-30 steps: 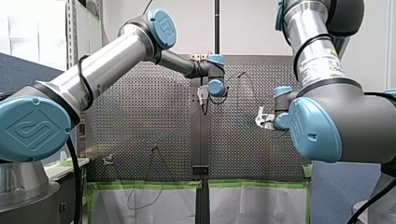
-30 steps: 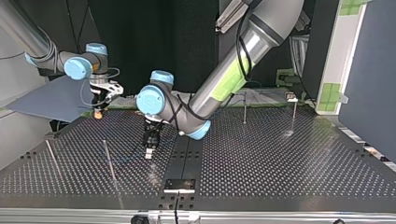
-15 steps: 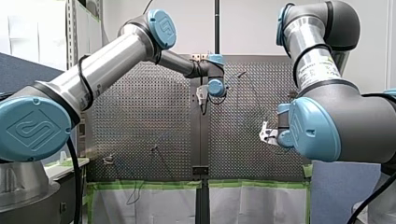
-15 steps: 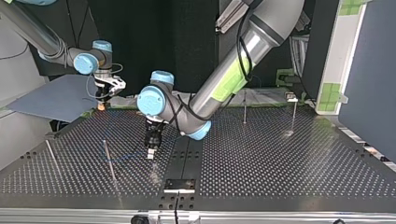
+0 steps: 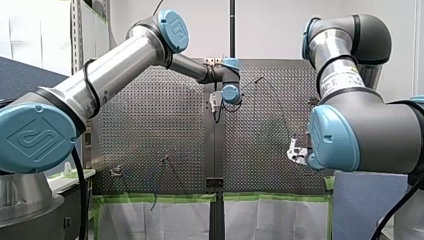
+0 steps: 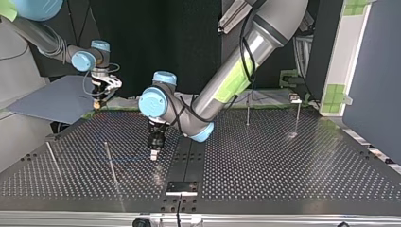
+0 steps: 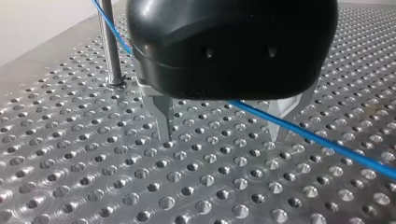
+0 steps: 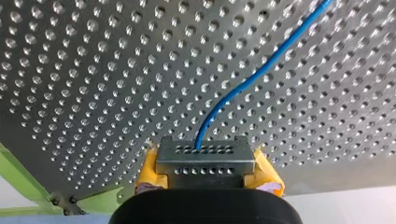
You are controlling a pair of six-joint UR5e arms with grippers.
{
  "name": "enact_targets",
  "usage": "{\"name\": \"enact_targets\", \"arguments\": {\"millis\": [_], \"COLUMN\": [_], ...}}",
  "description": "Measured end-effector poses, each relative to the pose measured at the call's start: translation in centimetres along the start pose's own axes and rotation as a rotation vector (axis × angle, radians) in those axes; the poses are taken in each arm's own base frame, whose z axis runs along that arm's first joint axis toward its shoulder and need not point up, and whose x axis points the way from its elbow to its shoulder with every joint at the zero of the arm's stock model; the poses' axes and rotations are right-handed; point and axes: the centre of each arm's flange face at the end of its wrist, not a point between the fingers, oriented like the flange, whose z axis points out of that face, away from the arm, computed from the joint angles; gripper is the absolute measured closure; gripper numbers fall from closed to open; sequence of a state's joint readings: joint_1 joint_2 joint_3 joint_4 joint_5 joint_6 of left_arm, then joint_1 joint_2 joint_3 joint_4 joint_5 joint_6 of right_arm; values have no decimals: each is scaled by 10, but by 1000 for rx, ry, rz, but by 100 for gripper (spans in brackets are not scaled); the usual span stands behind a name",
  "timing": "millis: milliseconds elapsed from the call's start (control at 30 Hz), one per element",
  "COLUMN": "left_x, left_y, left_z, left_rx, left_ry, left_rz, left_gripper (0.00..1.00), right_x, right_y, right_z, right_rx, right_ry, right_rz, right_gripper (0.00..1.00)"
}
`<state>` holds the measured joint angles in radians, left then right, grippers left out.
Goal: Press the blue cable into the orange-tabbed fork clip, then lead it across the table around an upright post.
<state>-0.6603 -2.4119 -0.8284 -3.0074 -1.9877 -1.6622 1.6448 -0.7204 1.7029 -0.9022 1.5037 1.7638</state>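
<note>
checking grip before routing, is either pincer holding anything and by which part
My right pincer holds the blue cable by its end, between yellow pads; my left pincer is open, gripping nothing.

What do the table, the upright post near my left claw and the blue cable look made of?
The table looks like bare metal, probably aluminium, with a satin sheen: glints ring its countersunk holes. The post seems to be polished steel, with a long highlight along it. The blue cable has a smooth, plastic-looking jacket and curves softly.
</note>
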Motion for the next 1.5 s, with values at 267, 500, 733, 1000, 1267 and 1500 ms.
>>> {"name": "enact_targets", "arguments": {"millis": [267, 500, 733, 1000, 1267, 1500], "left_x": [0, 0, 0, 1, 4, 7], "left_y": [2, 2, 3, -1, -7, -6], "left_z": [0, 0, 0, -4, -12, -16], "left_rx": [-8, -10, -21, -29, -30, -35], "left_ry": [4, 4, 4, 8, 35, 67], "left_rz": [9, 9, 11, -6, -47, -85], "left_gripper": [0, 0, 0, 0, 0, 0], "right_x": [-18, -20, -21, -31, -34, -34], "right_y": [17, 26, 27, 34, 35, 43], "right_z": [8, 23, 33, 37, 38, 38], "right_rx": [-1, 17, 43, 51, 68, 57], "right_ry": [27, 72, 85, 71, 63, 64], "right_rz": [15, 23, 38, 64, 65, 72], "right_gripper": [100, 100, 100, 100, 100, 100]}}
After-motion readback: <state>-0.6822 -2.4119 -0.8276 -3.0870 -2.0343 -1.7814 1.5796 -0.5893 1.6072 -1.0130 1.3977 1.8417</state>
